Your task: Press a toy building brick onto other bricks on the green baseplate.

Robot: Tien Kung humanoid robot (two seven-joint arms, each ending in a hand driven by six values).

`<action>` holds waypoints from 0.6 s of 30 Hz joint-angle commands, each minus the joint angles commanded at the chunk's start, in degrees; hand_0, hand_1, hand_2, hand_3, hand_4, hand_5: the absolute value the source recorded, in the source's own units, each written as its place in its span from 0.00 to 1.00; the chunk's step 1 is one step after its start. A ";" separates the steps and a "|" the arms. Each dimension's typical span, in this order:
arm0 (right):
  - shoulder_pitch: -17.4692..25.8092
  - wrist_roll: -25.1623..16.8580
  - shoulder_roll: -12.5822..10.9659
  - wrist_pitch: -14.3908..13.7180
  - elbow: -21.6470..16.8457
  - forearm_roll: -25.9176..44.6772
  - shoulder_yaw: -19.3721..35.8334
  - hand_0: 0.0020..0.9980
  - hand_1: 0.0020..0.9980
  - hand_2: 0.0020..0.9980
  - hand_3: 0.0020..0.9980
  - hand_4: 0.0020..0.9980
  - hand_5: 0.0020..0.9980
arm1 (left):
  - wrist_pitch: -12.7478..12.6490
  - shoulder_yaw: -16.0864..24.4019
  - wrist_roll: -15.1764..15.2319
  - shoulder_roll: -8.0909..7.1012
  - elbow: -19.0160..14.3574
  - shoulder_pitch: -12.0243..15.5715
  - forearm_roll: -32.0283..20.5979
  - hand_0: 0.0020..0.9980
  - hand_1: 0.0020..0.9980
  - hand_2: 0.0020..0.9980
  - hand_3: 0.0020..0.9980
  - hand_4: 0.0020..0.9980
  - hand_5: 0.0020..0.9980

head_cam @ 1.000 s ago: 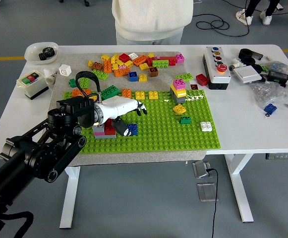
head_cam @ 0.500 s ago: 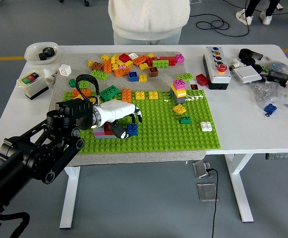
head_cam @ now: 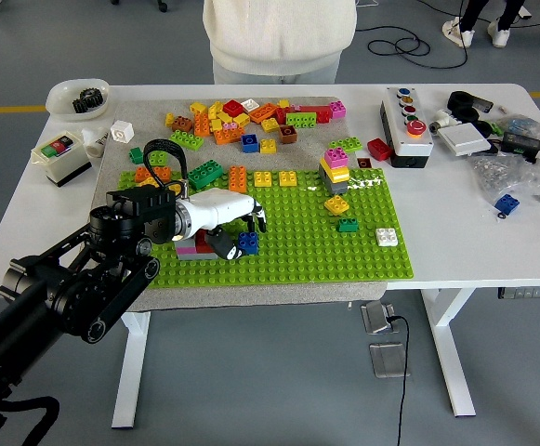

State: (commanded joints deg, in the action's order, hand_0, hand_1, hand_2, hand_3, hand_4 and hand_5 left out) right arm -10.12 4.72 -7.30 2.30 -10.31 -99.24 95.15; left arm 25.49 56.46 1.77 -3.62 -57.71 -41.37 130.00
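Left robot hand [head_cam: 228, 218] with fingers curled over the blue brick [head_cam: 248, 242], brick's orientation unclear, on green baseplate [head_cam: 297, 251].

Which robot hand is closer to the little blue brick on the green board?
Left. The left hand sits right over the blue brick on the green baseplate, thumb beside it. The right hand is not in view.

Bright, even overhead lighting. Soft, short shadows beneath the desk [head_cam: 455, 242] at lower centre of frame. No glare. Sharp focus throughout; slight wide-angle curvature toward frame edges.
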 joint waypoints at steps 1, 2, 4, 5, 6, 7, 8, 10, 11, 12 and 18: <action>0.02 0.00 0.00 -0.01 0.00 0.01 0.02 0.75 0.64 0.68 0.60 0.86 0.52 | 0.20 0.17 -0.05 -0.04 -0.09 -0.05 0.00 0.82 0.79 0.74 0.79 0.86 0.07; 0.02 0.00 0.00 -0.01 0.00 0.02 0.02 0.75 0.64 0.68 0.60 0.86 0.52 | 0.26 0.23 -0.06 -0.05 -0.12 -0.06 0.00 0.82 0.79 0.74 0.79 0.86 0.07; 0.03 0.01 0.00 -0.01 0.00 0.02 0.02 0.75 0.64 0.68 0.60 0.86 0.52 | 0.24 0.40 -0.15 -0.08 -0.23 -0.12 0.00 0.83 0.80 0.76 0.81 0.87 0.07; 0.03 0.00 0.01 -0.03 0.00 0.03 0.00 0.75 0.64 0.68 0.60 0.86 0.52 | 0.24 0.48 -0.16 -0.10 -0.26 -0.20 0.00 0.83 0.80 0.76 0.81 0.87 0.07; 0.02 -0.01 0.01 -0.04 0.00 0.03 -0.01 0.75 0.64 0.68 0.60 0.86 0.52 | 0.13 0.49 -0.19 -0.10 -0.21 -0.26 0.00 0.83 0.80 0.76 0.81 0.87 0.07; 0.01 -0.01 0.02 -0.04 0.00 0.03 -0.01 0.75 0.64 0.68 0.60 0.86 0.52 | 0.10 0.50 -0.20 -0.11 -0.20 -0.28 0.00 0.83 0.80 0.76 0.81 0.87 0.07; 0.00 -0.02 0.02 -0.04 0.00 0.01 -0.02 0.75 0.64 0.68 0.60 0.86 0.52 | 0.07 0.51 -0.22 -0.08 -0.12 -0.31 0.00 0.83 0.80 0.76 0.81 0.87 0.07; -0.01 -0.03 0.03 -0.05 0.00 -0.01 -0.09 0.75 0.64 0.68 0.60 0.86 0.52 | 0.03 0.38 -0.24 -0.07 0.09 -0.31 0.00 0.83 0.80 0.76 0.81 0.87 0.07; -0.01 -0.04 0.03 -0.05 0.00 -0.01 -0.09 0.75 0.64 0.68 0.60 0.86 0.52 | 0.02 0.35 -0.24 -0.07 0.12 -0.31 0.00 0.83 0.80 0.76 0.81 0.87 0.07; 0.00 -0.04 0.03 -0.06 0.00 -0.01 -0.11 0.75 0.64 0.68 0.60 0.86 0.52 | 0.03 0.20 -0.22 -0.05 0.25 -0.28 0.00 0.83 0.80 0.76 0.81 0.87 0.07; 0.07 -0.01 -0.03 -0.01 0.00 -0.11 -0.03 0.75 0.64 0.68 0.60 0.86 0.52 | 0.04 -0.30 -0.29 0.03 0.67 0.00 0.00 0.83 0.80 0.76 0.81 0.87 0.07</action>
State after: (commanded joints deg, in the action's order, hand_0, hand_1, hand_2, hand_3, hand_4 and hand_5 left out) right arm -10.05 4.71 -7.33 2.29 -10.31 -99.35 95.12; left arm 25.53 56.16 1.48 -3.60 -57.05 -41.37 130.00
